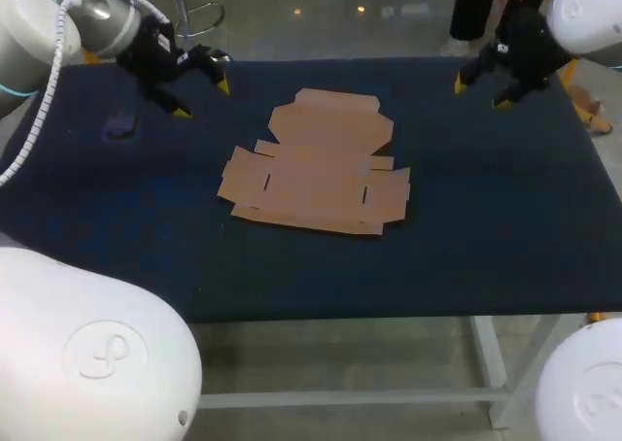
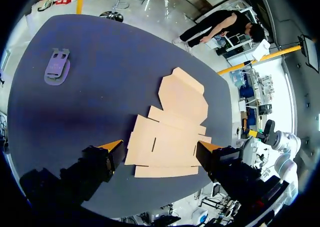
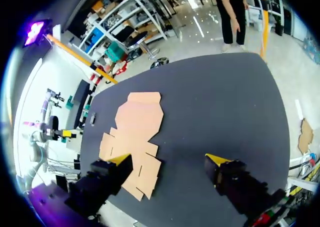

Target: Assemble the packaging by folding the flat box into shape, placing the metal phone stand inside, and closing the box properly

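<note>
The flat box (image 1: 316, 164) lies unfolded in the middle of the table (image 1: 486, 227), with nothing touching it. The left gripper (image 1: 202, 98) hangs over the far left part of the table, fingers spread wide and empty, and the metal phone stand (image 1: 120, 125) lies flat near it toward the left edge. The right gripper (image 1: 481, 93) hangs over the far right corner, also spread and empty, well apart from the box.
</note>
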